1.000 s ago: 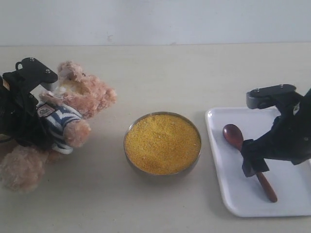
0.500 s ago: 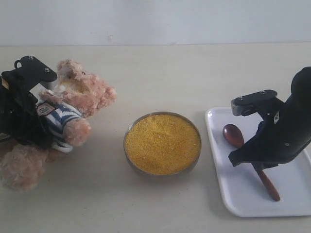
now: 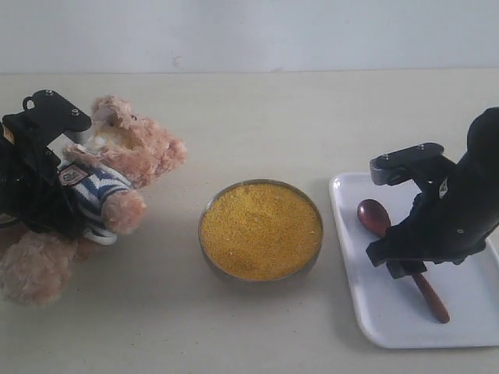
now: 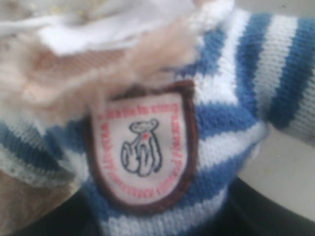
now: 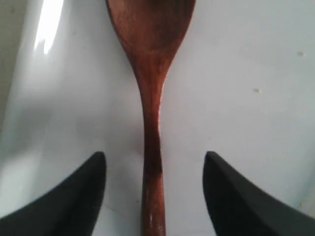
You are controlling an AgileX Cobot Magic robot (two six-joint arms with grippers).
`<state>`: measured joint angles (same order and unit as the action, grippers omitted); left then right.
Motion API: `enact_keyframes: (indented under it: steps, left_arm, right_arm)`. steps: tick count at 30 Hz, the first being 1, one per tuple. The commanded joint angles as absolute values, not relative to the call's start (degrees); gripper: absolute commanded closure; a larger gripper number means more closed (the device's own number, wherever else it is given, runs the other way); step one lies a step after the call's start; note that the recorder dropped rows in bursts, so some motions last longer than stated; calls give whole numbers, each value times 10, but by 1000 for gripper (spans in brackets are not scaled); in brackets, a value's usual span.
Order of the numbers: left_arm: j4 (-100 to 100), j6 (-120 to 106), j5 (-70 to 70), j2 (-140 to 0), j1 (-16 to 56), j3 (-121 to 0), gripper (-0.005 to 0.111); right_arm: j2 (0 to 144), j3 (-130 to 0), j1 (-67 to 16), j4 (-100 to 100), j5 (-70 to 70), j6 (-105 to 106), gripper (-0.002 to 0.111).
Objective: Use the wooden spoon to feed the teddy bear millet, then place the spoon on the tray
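Exterior view: the wooden spoon [image 3: 374,216] lies flat in the tray [image 3: 468,331], at 3 o'clock from the millet [image 3: 260,230]. Its long axis is diagonal, with the bowl toward 11 o'clock and the handle tip toward 5 o'clock. The right gripper [image 3: 399,266] sits low over mid-handle. The teddy bear [image 3: 129,152] leans at 9 o'clock against the left gripper [image 3: 54,204]. Left wrist view: the bear's striped shirt and badge [image 4: 142,147] fill the frame, so I cannot tell whether that gripper is closed on it. Right wrist view: the right gripper [image 5: 155,157] is spread wide, its jaws on either side of the spoon [image 5: 151,123] and clear of it, with the bowl pointing away. The spoon is probably light, rigid and smooth. A pinch across the slim handle past the neck should hold it, though it may twist.
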<state>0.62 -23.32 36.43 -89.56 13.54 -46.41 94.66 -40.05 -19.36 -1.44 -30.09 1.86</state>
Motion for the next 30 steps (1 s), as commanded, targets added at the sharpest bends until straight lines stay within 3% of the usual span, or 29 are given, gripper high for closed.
enact_keyframes:
  steps: [1,8,10,12,21,30]
  left_arm:
    - [6,-227,359,-888,139,-463,103]
    - [6,-227,362,-888,139,-463,103]
    - [6,-227,362,-887,139,-463,103]
    - [6,-227,362,-887,139,-463,103]
    - [6,-227,354,-887,139,-463,103]
    - [6,-227,353,-887,139,-463,103]
  right_arm:
    - [962,-400,-194,-8,-289,21,54]
    - [995,-400,-194,-9,-289,20,64]
    - [987,-401,-194,-9,-297,20,80]
    - [971,-407,-194,-9,-309,23,107]
    - [886,-522,-236,7,-439,151,109]
    - [912,-602,-477,394,-644,-9,109]
